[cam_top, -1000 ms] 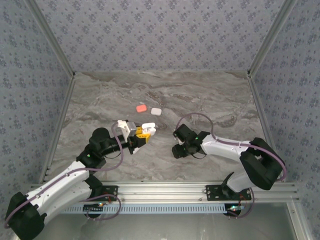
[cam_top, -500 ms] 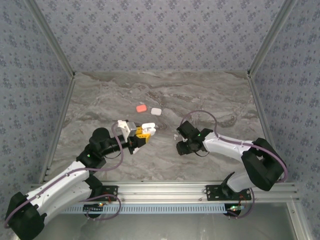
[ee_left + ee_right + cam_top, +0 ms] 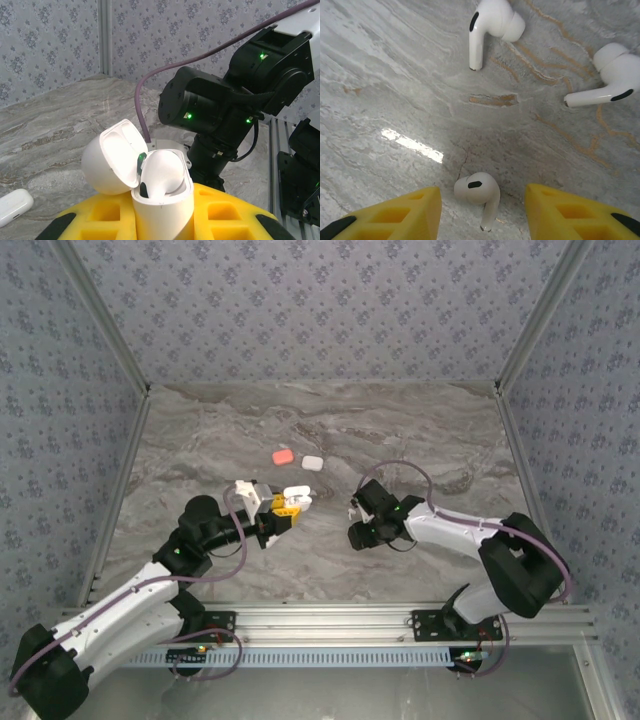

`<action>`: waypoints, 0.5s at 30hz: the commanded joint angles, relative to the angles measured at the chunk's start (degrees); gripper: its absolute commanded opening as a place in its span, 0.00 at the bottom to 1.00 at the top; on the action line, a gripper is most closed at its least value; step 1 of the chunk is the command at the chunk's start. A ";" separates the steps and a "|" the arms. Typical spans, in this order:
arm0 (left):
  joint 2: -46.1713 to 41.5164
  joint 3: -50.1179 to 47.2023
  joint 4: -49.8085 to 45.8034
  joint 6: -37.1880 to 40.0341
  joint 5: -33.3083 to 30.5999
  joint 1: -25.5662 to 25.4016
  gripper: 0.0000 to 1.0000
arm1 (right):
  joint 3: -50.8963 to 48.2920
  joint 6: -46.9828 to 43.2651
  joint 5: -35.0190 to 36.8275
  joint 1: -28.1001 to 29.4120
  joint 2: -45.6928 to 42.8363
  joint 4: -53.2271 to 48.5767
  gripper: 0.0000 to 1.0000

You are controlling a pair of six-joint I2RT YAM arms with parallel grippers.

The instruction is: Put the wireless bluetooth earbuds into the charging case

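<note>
Right wrist: right gripper [image 3: 484, 214] partly open and empty, straddles one white earbud [image 3: 476, 189] lying on the table [image 3: 395, 100] between its fingers; two more earbuds [image 3: 492, 22] just ahead of the fingertips.
Left wrist: left gripper [image 3: 162, 222] clamps the charging case [image 3: 162, 200] upright, lid [image 3: 112, 160] swung back, likely so the mouth faces up for loading.
Top external: gives the spacing, with the held case off to the right gripper's left; coral case [image 3: 283, 455] and white case [image 3: 312, 463] farther ahead.
</note>
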 commanded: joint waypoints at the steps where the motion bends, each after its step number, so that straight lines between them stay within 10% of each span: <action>1: -0.67 0.59 0.50 1.05 -0.50 -0.15 0.00 | 1.94 -1.29 -0.77 0.13 1.78 -0.16 0.49; 15: -0.66 0.51 0.36 1.06 -0.55 -0.15 0.00 | 3.31 -1.96 0.15 1.64 5.29 0.53 0.37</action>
